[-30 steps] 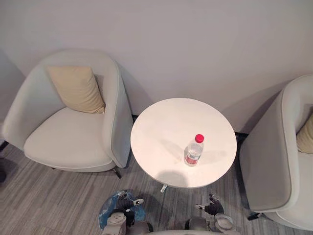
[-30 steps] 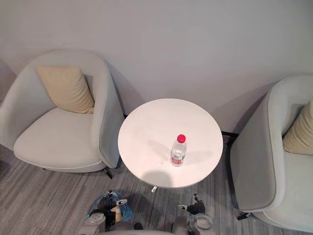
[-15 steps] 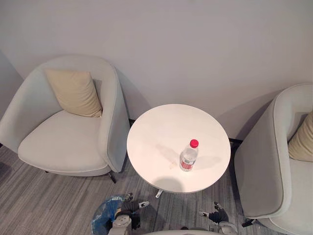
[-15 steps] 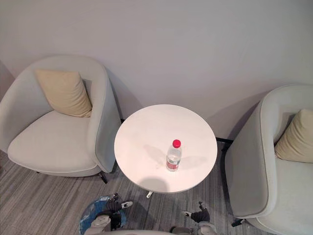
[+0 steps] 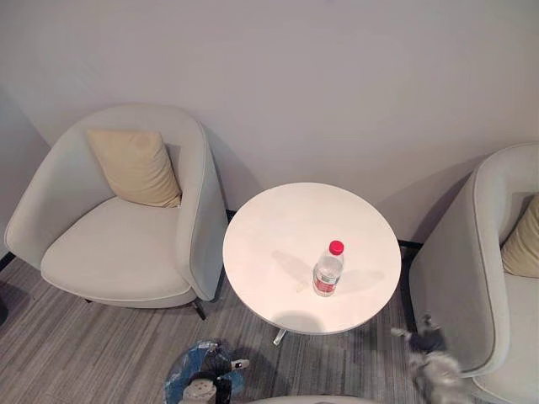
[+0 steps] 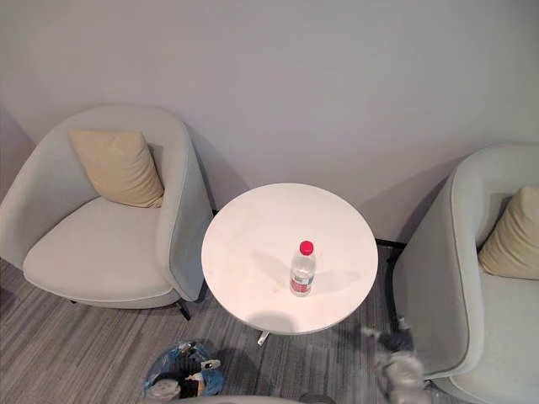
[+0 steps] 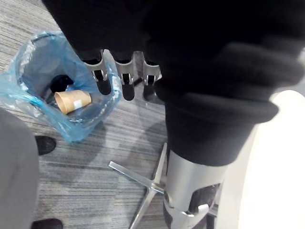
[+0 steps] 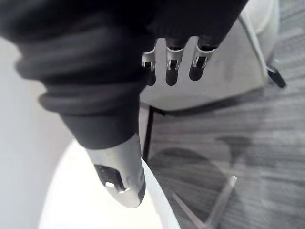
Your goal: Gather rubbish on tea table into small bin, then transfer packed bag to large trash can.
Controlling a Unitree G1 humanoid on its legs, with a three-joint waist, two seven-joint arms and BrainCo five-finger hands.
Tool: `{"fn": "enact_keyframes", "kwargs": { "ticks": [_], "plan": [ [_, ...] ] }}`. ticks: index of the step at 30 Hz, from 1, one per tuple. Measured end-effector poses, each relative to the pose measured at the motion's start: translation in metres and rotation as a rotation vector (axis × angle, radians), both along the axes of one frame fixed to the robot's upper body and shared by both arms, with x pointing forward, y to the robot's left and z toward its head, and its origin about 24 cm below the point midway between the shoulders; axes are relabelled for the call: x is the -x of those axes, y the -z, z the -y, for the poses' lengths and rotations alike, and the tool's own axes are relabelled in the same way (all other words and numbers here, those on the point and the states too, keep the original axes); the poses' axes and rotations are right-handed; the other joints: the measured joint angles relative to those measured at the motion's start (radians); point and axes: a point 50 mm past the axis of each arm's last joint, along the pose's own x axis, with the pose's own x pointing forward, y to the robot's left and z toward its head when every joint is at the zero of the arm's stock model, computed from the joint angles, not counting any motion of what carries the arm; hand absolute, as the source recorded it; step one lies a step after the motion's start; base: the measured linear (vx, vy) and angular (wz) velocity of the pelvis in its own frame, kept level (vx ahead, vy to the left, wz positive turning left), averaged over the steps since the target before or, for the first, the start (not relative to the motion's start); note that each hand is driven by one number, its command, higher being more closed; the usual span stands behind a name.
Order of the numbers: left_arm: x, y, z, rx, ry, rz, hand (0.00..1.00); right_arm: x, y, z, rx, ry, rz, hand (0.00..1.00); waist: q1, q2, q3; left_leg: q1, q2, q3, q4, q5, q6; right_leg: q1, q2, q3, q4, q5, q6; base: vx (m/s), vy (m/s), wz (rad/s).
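Note:
A clear plastic bottle with a red cap and red label stands upright on the round white tea table, right of its middle. On the floor in front of the table's left side sits the small bin lined with a blue bag; a brown paper cup lies inside. My left hand hangs over the bin's near edge, fingers relaxed and holding nothing. My right hand is low at the table's right, close to the right armchair, blurred by motion; its fingers are straight and hold nothing.
A pale armchair with a tan cushion stands left of the table. Another armchair with a cushion stands to the right. A plain wall runs behind. The table's metal foot spreads over grey striped floor.
The view has shifted. My right hand has swung right, from in front of the table to beside the right armchair. My left hand sits lower in view over the bin.

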Motion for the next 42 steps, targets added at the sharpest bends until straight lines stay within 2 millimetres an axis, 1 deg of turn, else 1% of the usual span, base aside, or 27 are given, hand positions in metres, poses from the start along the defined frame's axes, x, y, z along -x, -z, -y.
{"fn": "enact_keyframes", "kwargs": {
  "ticks": [1, 2, 3, 4, 5, 7, 8, 10, 12, 16, 19, 24, 28, 31, 34, 38, 42],
  "plan": [
    [0.000, 0.000, -0.001, -0.008, 0.022, -0.002, 0.00, -0.007, -0.009, 0.005, -0.058, 0.020, 0.070, 0.00, 0.000, 0.000, -0.001, 0.000, 0.002, -0.004, 0.000, 0.000, -0.001, 0.001, 0.003, -0.001, 0.000, 0.000, 0.000, 0.00, 0.000, 0.00],
    [0.000, 0.000, -0.001, -0.005, 0.028, -0.003, 0.00, -0.011, -0.016, 0.004, -0.045, -0.008, 0.099, 0.00, -0.001, 0.001, -0.001, -0.001, 0.003, -0.004, 0.000, 0.000, -0.001, 0.000, 0.004, -0.001, -0.001, 0.000, 0.000, -0.01, -0.030, 0.01],
    [0.000, 0.000, -0.001, 0.002, 0.036, -0.005, 0.00, -0.016, -0.025, -0.003, -0.018, -0.072, 0.139, 0.00, -0.004, 0.003, -0.001, -0.001, 0.004, -0.005, 0.000, 0.000, -0.001, 0.000, 0.006, 0.001, -0.001, 0.000, -0.001, 0.00, 0.000, 0.00],
    [0.002, 0.000, -0.001, 0.004, 0.037, -0.009, 0.00, -0.016, -0.034, -0.015, 0.012, -0.158, 0.180, 0.00, -0.016, 0.004, -0.001, -0.001, 0.004, -0.007, 0.001, 0.000, -0.001, 0.000, 0.007, 0.001, -0.002, 0.000, -0.001, 0.00, 0.000, 0.00],
    [0.002, 0.001, -0.001, 0.003, 0.039, -0.012, 0.00, -0.018, -0.037, -0.021, 0.015, -0.181, 0.200, 0.00, -0.022, 0.004, -0.001, 0.000, 0.004, -0.008, 0.001, 0.000, -0.001, 0.000, 0.007, 0.002, -0.002, 0.000, -0.001, 0.00, 0.000, 0.00],
    [0.003, 0.001, -0.001, -0.001, 0.062, -0.015, 0.00, -0.011, -0.037, -0.035, 0.009, -0.221, 0.212, 0.00, -0.025, 0.003, -0.001, 0.002, 0.003, -0.008, 0.002, 0.000, -0.001, 0.001, 0.007, 0.007, -0.002, 0.000, -0.001, -0.03, 0.000, -0.07],
    [0.003, 0.001, 0.000, -0.002, 0.070, -0.015, 0.00, -0.006, -0.031, -0.040, 0.010, -0.243, 0.184, 0.00, -0.026, 0.002, 0.000, 0.005, 0.002, -0.008, 0.002, 0.000, -0.001, 0.001, 0.006, 0.010, -0.003, 0.000, -0.001, -0.04, 0.003, -0.07],
    [0.003, 0.001, -0.001, -0.006, 0.073, -0.016, 0.00, -0.001, -0.026, -0.045, 0.013, -0.268, 0.153, 0.00, -0.027, 0.001, 0.000, 0.006, 0.000, -0.008, 0.002, 0.000, -0.001, 0.001, 0.005, 0.012, -0.005, 0.001, -0.002, -0.05, 0.005, -0.04],
    [0.003, 0.001, -0.004, -0.016, 0.079, -0.017, 0.00, -0.001, -0.026, -0.047, 0.020, -0.280, 0.147, 0.00, -0.027, 0.001, 0.000, 0.006, -0.001, -0.010, 0.002, 0.000, -0.001, 0.004, 0.005, 0.015, -0.012, 0.006, -0.002, -0.06, 0.003, -0.02],
    [0.002, 0.000, -0.006, -0.027, 0.095, -0.015, 0.00, -0.007, -0.028, -0.050, 0.026, -0.304, 0.161, 0.00, -0.027, 0.000, 0.001, 0.005, -0.004, -0.038, 0.002, -0.001, -0.001, 0.010, 0.005, 0.005, -0.021, 0.009, 0.000, -0.03, -0.011, 0.07],
    [0.002, 0.000, -0.007, -0.029, 0.098, -0.013, 0.00, -0.011, -0.029, -0.059, 0.039, -0.406, 0.147, 0.00, -0.026, 0.002, 0.001, 0.002, -0.003, -0.057, 0.002, -0.001, -0.002, 0.021, 0.007, -0.006, -0.038, 0.012, 0.002, 0.00, -0.013, 0.11],
    [0.002, -0.001, -0.007, -0.030, 0.099, -0.010, 0.00, -0.016, -0.029, -0.069, 0.041, -0.477, 0.148, 0.00, -0.026, 0.006, 0.004, -0.003, -0.003, -0.066, 0.002, -0.001, -0.001, 0.024, 0.008, -0.012, -0.052, 0.018, -0.006, 0.00, -0.004, 0.02],
    [0.002, -0.001, -0.008, -0.033, 0.101, -0.010, 0.00, -0.026, -0.037, -0.079, 0.058, -0.536, 0.186, 0.00, -0.032, 0.007, 0.015, -0.005, -0.006, -0.090, 0.002, -0.001, 0.000, 0.037, 0.007, -0.024, -0.070, 0.021, -0.005, 0.01, -0.001, 0.07],
    [0.000, -0.001, -0.008, -0.032, 0.102, -0.001, 0.00, -0.034, -0.042, -0.086, 0.065, -0.575, 0.221, 0.00, -0.027, 0.008, 0.027, -0.009, -0.006, -0.096, 0.002, -0.002, 0.000, 0.038, 0.007, -0.029, -0.072, 0.021, -0.005, -0.01, -0.003, 0.08],
    [0.000, -0.001, -0.008, -0.031, 0.103, 0.001, 0.00, -0.040, -0.045, -0.091, 0.066, -0.592, 0.240, 0.00, -0.027, 0.009, 0.031, -0.022, -0.006, -0.109, 0.002, -0.002, 0.000, 0.036, 0.006, -0.043, -0.081, 0.021, -0.005, -0.01, -0.004, 0.12],
    [-0.002, -0.002, -0.007, -0.022, 0.109, 0.012, 0.00, -0.044, -0.048, -0.092, 0.070, -0.595, 0.259, 0.00, -0.023, 0.009, 0.032, -0.046, -0.007, -0.120, 0.002, -0.002, 0.000, 0.021, 0.006, -0.055, -0.086, 0.021, -0.005, 0.01, -0.006, 0.10],
    [-0.002, -0.003, -0.007, -0.020, 0.111, 0.016, 0.00, -0.053, -0.054, -0.095, 0.081, -0.587, 0.293, 0.00, -0.023, 0.013, 0.035, -0.068, -0.008, -0.130, 0.004, -0.001, 0.001, 0.005, 0.006, -0.057, -0.087, 0.022, -0.007, 0.04, 0.002, 0.01]
  ]
}}
